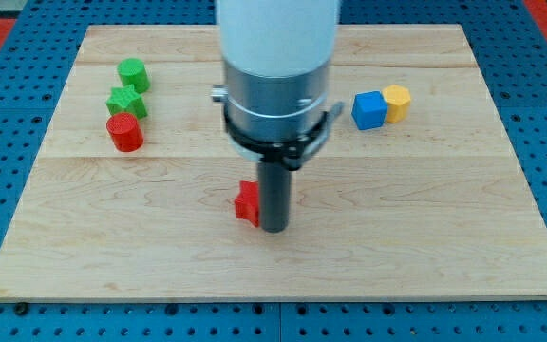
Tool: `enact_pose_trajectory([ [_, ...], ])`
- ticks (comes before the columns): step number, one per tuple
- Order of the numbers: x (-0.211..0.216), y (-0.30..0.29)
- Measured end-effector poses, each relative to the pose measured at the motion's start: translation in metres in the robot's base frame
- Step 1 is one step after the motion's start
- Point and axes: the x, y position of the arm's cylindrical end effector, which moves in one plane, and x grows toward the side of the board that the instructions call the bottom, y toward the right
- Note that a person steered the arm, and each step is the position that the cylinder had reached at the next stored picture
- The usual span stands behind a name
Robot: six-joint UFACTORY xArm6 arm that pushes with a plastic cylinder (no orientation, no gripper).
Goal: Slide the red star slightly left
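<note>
Tip of dark rod (273,229), no fingers to clench, is touching red star-shaped block (247,202) on its right side, wooden board (425,247).

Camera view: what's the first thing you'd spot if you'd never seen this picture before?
The big white and silver arm fills the view's top middle, ending in a dark rod. My tip sits right against the right side of the small red star block near the middle of the pale wooden board. Next come the colours: two green blocks above a red cylinder at the view's left, and a blue cube touching a yellow block at the right.
</note>
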Motion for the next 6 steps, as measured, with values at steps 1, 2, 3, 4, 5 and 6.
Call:
enact_pose_trajectory([
  [1,-0.014,-0.019],
  [2,-0.015,-0.006],
  [3,-0.016,0.017],
  [4,-0.022,0.017],
  [5,-0.029,-0.016],
  [6,-0.032,-0.041],
])
